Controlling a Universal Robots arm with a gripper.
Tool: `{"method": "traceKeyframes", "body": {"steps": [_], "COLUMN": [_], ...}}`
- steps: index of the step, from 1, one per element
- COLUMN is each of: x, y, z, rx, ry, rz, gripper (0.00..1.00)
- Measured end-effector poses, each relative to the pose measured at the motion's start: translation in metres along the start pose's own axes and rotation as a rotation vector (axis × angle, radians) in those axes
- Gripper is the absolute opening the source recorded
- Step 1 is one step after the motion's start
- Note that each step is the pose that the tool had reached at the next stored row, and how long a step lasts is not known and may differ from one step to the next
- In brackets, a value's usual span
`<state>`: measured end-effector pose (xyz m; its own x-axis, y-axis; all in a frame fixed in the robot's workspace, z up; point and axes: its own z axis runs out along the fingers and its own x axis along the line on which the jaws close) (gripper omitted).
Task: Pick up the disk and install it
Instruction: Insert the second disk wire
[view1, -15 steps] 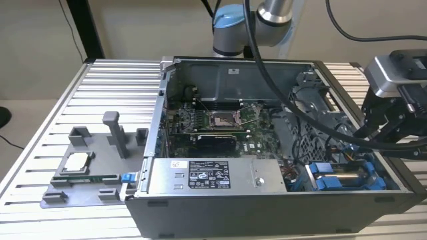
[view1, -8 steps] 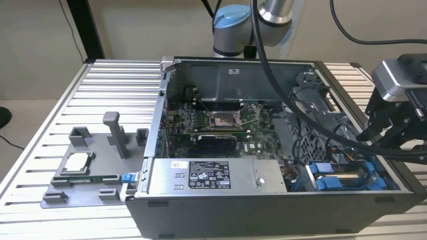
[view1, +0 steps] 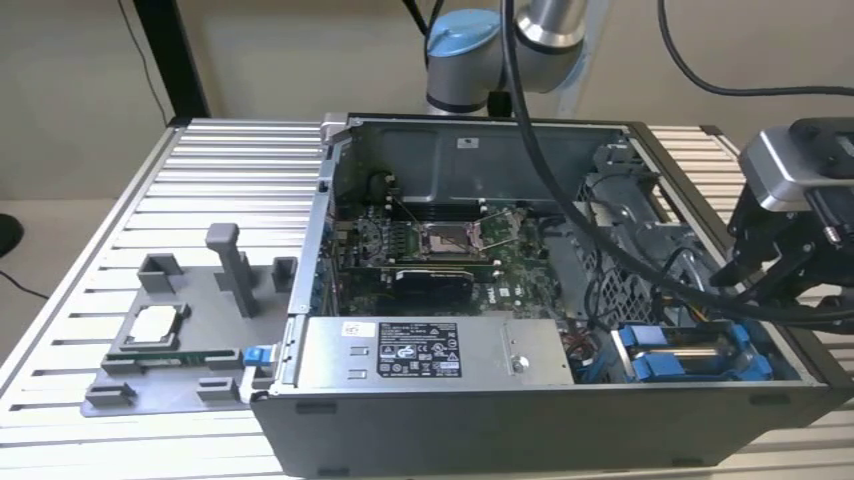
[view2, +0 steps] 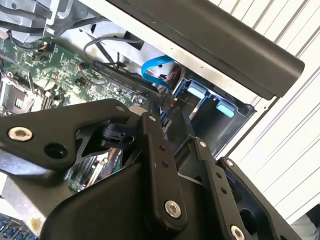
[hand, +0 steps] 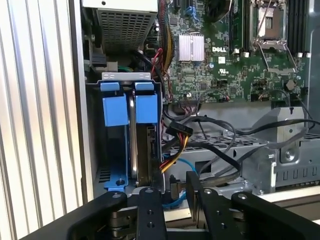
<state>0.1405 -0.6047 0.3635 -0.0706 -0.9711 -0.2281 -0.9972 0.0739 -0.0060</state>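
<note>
A pale wall (view1: 267, 50) backs a ribbed aluminium table (view1: 200, 190), and on that table lies one big open computer case (view1: 534, 300), the largest thing here. Inside it, in the exterior view, sit one green motherboard (view1: 441, 240) and one large grey box with a white label (view1: 434, 352) along the near edge. At the exterior view's left, beside the case, one grey fixture plate (view1: 174, 330) rests on the table with a small square silver chip (view1: 156, 322) on it.

The arm (view1: 547, 25) rises behind the case, and its black gripper (view1: 787, 270) hangs at the exterior view's right, over the corner of the case where the drive bay is. In the first wrist view the gripper (hand: 175, 200) shows two black fingers (hand: 150, 210) with a narrow gap between them and nothing held — they stand just above the bay.

The disk (hand: 142, 140) stands on edge in the bay, at the corner of the case next to the case wall; its metal edge shows between blue bracket rails. Two bright blue tabs (hand: 115, 107) sit side by side at the bay's end in the first wrist view, and two (view2: 197, 92) show in the second wrist view as well. A bundle of coloured wires (hand: 175, 150) runs just beside the bay.
</note>
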Motion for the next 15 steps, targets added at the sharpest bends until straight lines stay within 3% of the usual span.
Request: {"method": "traceKeyframes", "body": {"steps": [13,14,15], "x": [0.0014,0.0014,0.0014], "y": [0.0000,0.0000,0.0000], "z": [0.0061,0.0061,0.0062], "rx": [0.0018,0.0019,0.0020], "ry": [-0.0089,-0.0093,-0.0097], "rz": [0.011,0.011,0.011], "gripper": [1.00,0.00,0.00]}}
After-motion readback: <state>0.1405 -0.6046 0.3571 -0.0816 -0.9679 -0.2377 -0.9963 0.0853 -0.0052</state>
